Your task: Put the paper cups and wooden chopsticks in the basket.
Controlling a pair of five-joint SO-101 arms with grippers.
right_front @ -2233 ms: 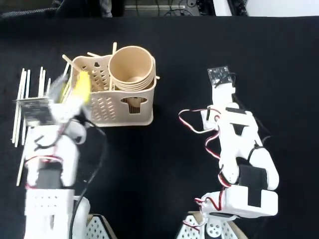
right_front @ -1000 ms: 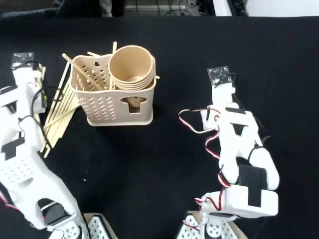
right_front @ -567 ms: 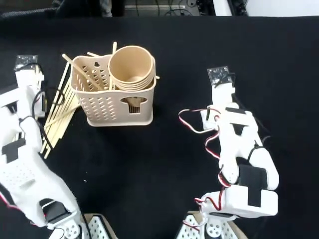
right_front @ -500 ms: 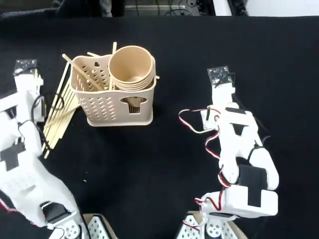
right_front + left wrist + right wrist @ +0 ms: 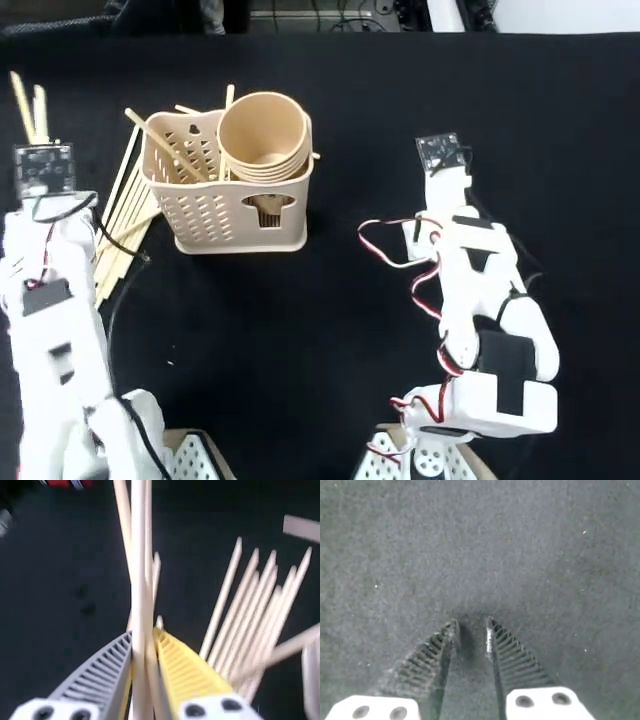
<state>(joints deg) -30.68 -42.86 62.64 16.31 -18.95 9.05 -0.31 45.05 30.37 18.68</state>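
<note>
Between the left gripper's fingers: a few held chopsticks.
Basket side of left gripper: loose chopsticks lie close by, leaning on the basket.
Past them: basket wall stands tall, with paper cups and sticks poking up.
Other side of left gripper: open black table.
Under right gripper: bare cloth.
From right gripper to basket: wide open strip.

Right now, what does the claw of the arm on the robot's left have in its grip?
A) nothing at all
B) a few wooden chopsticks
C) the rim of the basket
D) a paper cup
B: in the left wrist view the left gripper is shut on a few wooden chopsticks, which stand pinched between its grey and yellow fingers.
</note>
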